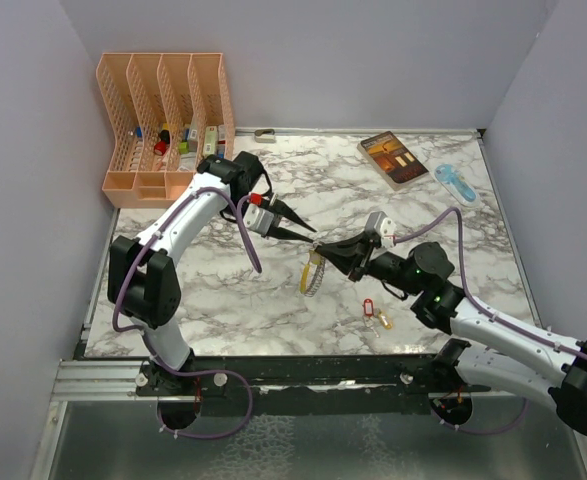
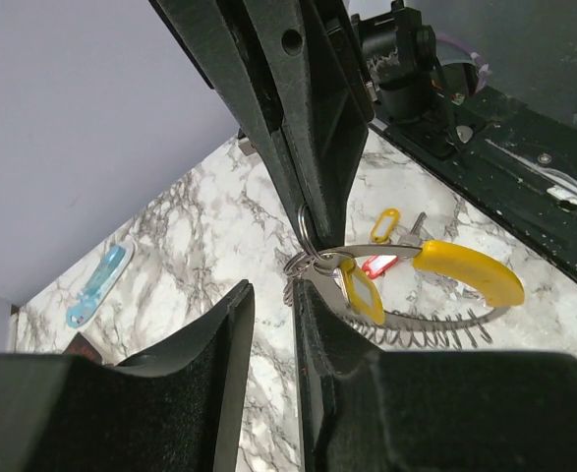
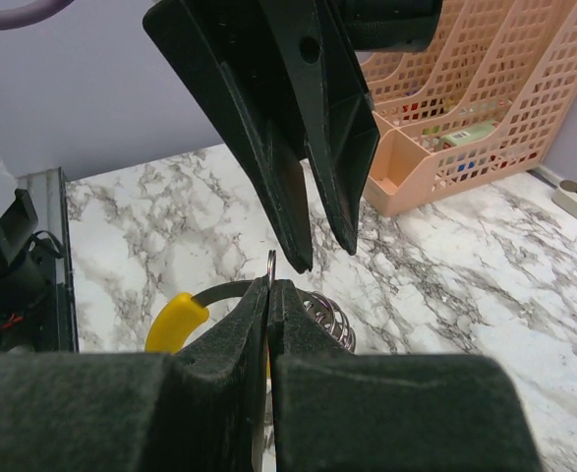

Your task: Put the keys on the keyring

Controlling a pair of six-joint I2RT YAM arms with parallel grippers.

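Observation:
The keyring (image 1: 312,275), a silvery spring loop with a curved yellow segment (image 2: 470,272), hangs above the table's middle. My right gripper (image 1: 323,251) is shut on a small metal ring at its top (image 3: 271,263). A yellow-tagged key (image 2: 363,292) hangs from the loop. My left gripper (image 1: 310,237) is open with a narrow gap, its tips just left of the right gripper's tips and beside the small rings (image 2: 303,264); it holds nothing. A red-tagged key (image 1: 367,307) and an orange-tagged key (image 1: 383,321) lie on the marble near the right arm.
A pink file organiser (image 1: 163,120) stands at the back left. A book (image 1: 393,158) and a blue plastic object (image 1: 456,183) lie at the back right. A small grey item (image 1: 265,135) lies by the back wall.

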